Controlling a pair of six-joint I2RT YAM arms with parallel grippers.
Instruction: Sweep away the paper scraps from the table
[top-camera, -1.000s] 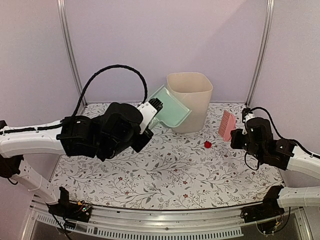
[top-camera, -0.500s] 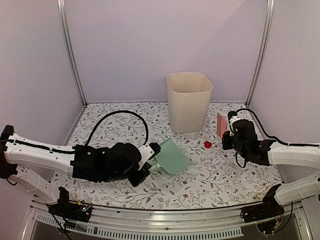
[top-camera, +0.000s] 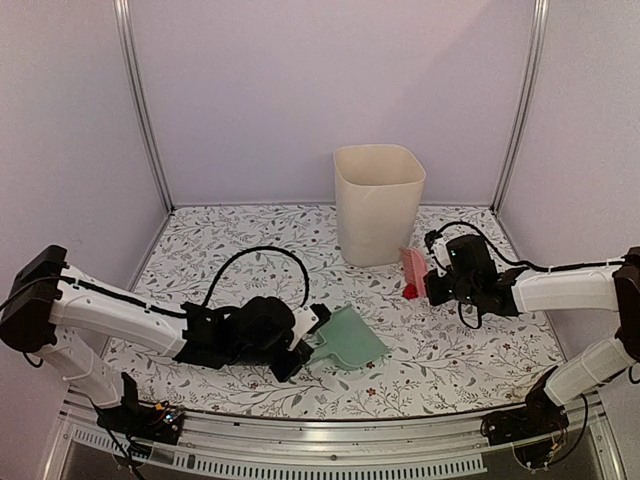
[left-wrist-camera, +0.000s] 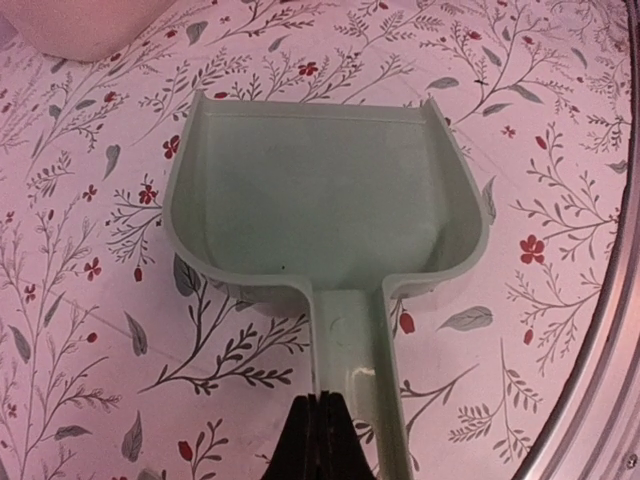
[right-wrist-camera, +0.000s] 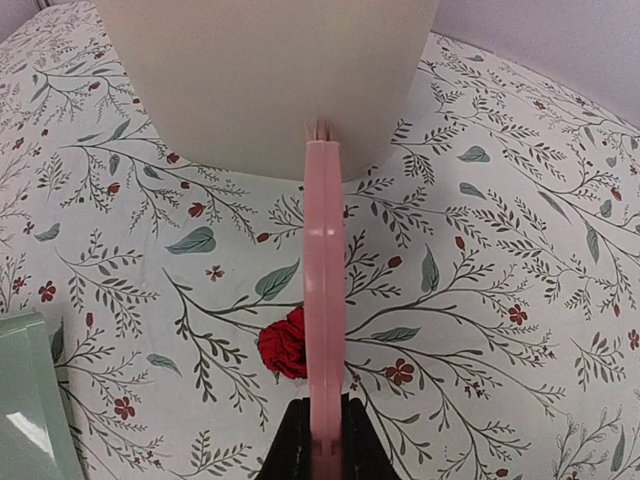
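One paper scrap shows, a small red wad (top-camera: 410, 292) on the table (top-camera: 240, 240) right of centre; no other scraps are in view. My right gripper (top-camera: 432, 285) is shut on the pink brush (top-camera: 412, 264), held on edge just right of the wad. In the right wrist view the brush (right-wrist-camera: 325, 270) touches the wad's (right-wrist-camera: 283, 345) right side, my gripper (right-wrist-camera: 322, 432) below it. My left gripper (top-camera: 306, 347) is shut on the handle of the mint-green dustpan (top-camera: 350, 338), which lies flat near the front. In the left wrist view the pan (left-wrist-camera: 320, 190) is empty, my gripper (left-wrist-camera: 322, 408) at the handle's left edge.
A tall cream bin (top-camera: 378, 200) stands at the back centre, right behind the brush; it fills the top of the right wrist view (right-wrist-camera: 270, 70). A metal rail (top-camera: 330, 432) runs along the table's front edge. Purple walls enclose the back and sides.
My left arm brought the dustpan down from the bin's rim to the table near the front. My right arm carried the brush left, up against the red wad.
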